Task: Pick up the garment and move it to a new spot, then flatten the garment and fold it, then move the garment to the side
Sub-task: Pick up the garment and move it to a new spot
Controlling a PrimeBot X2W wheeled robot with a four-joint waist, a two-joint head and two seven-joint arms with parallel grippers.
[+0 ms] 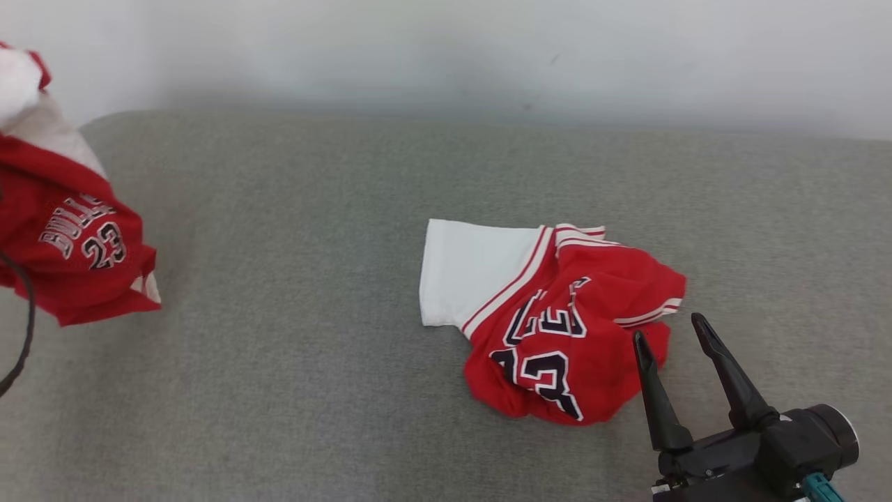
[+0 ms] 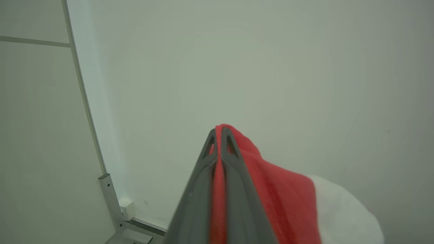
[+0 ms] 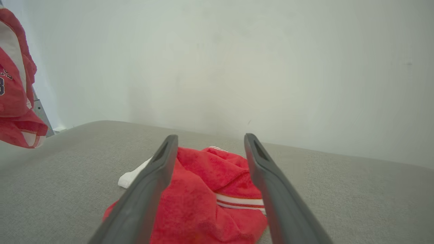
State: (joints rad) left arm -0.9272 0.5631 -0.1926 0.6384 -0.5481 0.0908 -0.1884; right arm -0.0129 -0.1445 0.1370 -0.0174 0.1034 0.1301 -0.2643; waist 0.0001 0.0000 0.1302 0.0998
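The lifted jersey (image 1: 70,237) is pinched in the left gripper (image 2: 218,130), whose two dark fingers are pressed flat together with a fold of red cloth squeezed between them and poking just past the tips. From that grip the fabric falls away to the gripper's right side, red first and then a white part (image 2: 342,210) beyond it. In the head view this jersey hangs bunched at the far left, showing pale lettering and the number 23, with white cloth at its top. In the right wrist view its lower hem (image 3: 32,139) looks clear of the grey fabric surface (image 1: 313,279), beyond that surface's left end. A second jersey (image 1: 557,328) lies crumpled on the surface just ahead of the right gripper (image 1: 667,329), well apart from the lifted one. It is red with dark numerals and red-and-white striped trim, and a flat white panel (image 1: 474,272) spreads out on the side away from the gripper. The right gripper's fingers stand wide apart and hold nothing. Seen along them, the red heap (image 3: 203,196) sits between and below the two tips, though whether they touch the cloth cannot be told. Behind everything is a plain pale wall (image 1: 446,49). Past the left gripper's fingertips, low on their left, a metal post (image 2: 110,200) stands against it, and a black cable (image 1: 24,328) curves at the head view's left edge.
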